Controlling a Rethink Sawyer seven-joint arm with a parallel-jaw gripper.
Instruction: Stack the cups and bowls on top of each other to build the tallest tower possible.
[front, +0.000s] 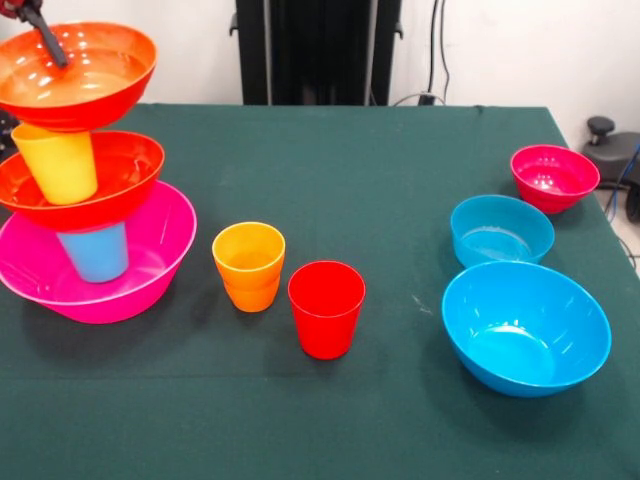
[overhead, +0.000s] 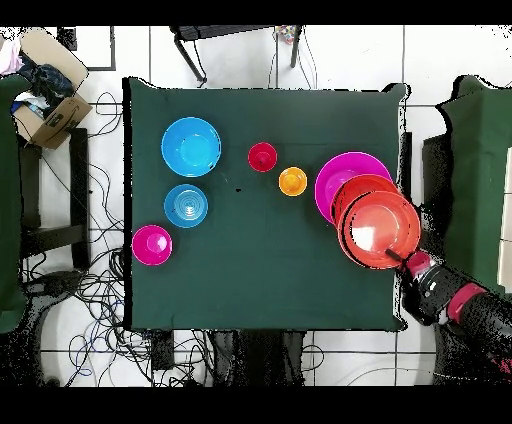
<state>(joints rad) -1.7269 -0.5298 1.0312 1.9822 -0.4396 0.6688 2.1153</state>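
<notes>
Tower (front: 85, 170) stands at the table's left edge in the front view. From the bottom: pink bowl (front: 120, 270) on the green cloth (front: 400, 160), light blue cup (front: 95, 252) upright inside it, an orange-red bowl (front: 110, 170) on that cup, yellow cup (front: 58, 162) upright in that bowl, and a second orange-red bowl, the top bowl (front: 80, 75), resting on the yellow cup. The upper tiers sit off-centre to the pink bowl; overhead the three bowls show as overlapping discs, stepped toward the table's edge.

Gripper (front: 50, 45) enters from the top left corner; a dark finger reaches down inside the top bowl, near its far rim. Cannot tell whether the claw is apart or clamped on the rim. Overhead, the red and black arm (overhead: 450, 297) comes in from the lower right and meets that bowl's edge.

Loose items: orange cup (front: 249, 265) and red cup (front: 326, 308), both upright, just beside each other, right of the tower. Well apart on the right side: large blue bowl (front: 526, 328) nearest the camera, small blue bowl (front: 501, 230) behind it, magenta bowl (front: 554, 177) farthest. All three open side up, none touching.
</notes>
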